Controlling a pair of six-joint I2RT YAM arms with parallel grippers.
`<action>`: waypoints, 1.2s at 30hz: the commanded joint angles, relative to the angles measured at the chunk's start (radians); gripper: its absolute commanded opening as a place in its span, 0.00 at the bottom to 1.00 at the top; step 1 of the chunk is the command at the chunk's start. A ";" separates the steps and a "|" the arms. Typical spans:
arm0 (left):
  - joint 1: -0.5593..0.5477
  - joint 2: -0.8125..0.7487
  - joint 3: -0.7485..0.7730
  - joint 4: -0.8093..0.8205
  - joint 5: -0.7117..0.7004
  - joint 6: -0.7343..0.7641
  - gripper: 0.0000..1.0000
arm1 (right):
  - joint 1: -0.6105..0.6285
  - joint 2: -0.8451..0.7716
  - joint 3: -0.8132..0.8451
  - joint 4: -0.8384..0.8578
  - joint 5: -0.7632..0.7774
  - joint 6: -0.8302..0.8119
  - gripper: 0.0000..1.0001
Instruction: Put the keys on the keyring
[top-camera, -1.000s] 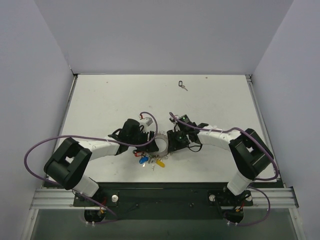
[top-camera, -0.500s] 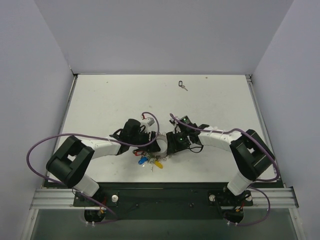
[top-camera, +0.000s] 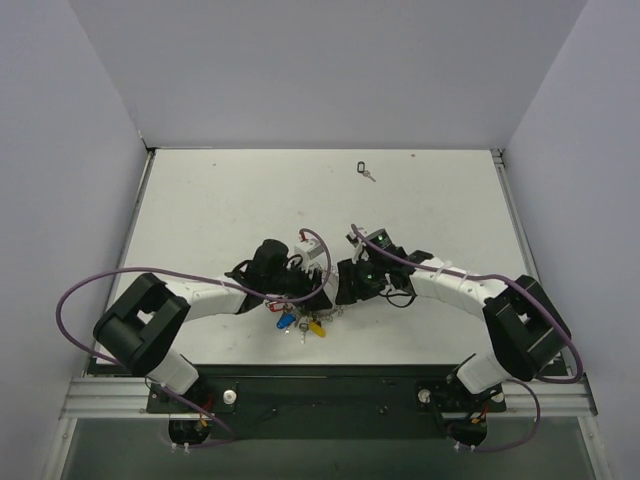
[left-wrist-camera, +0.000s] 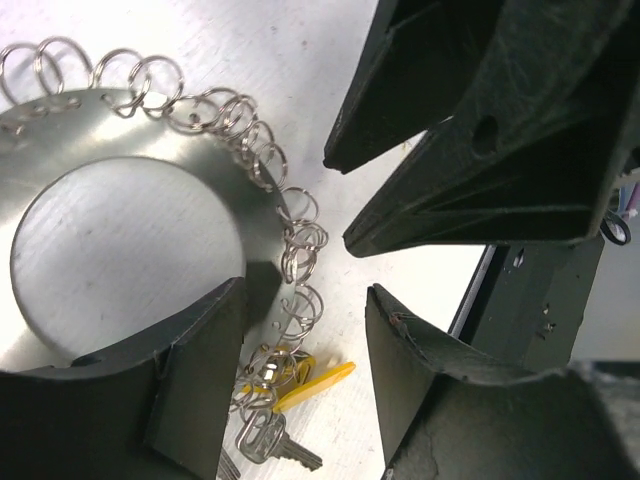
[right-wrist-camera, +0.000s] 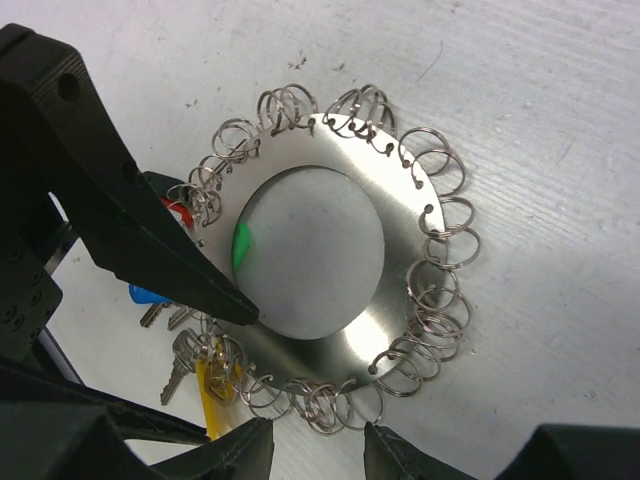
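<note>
Left gripper (left-wrist-camera: 305, 300) has slid toward right gripper (right-wrist-camera: 318, 432), both parted astride keyring (right-wrist-camera: 410, 270) rim.

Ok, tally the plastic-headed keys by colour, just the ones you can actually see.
Blue key: 1
Yellow key: 1
Red key: 1
Black key: 1
Green key: 1
Total: 5
</note>
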 joint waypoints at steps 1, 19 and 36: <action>-0.014 0.045 0.058 0.069 0.081 0.073 0.59 | -0.030 -0.050 -0.026 -0.006 -0.021 0.021 0.41; -0.034 0.187 0.122 0.002 0.221 0.145 0.48 | -0.157 -0.106 -0.092 0.043 -0.100 0.021 0.41; -0.091 0.220 0.140 -0.081 0.075 0.211 0.39 | -0.171 -0.111 -0.106 0.083 -0.186 0.023 0.41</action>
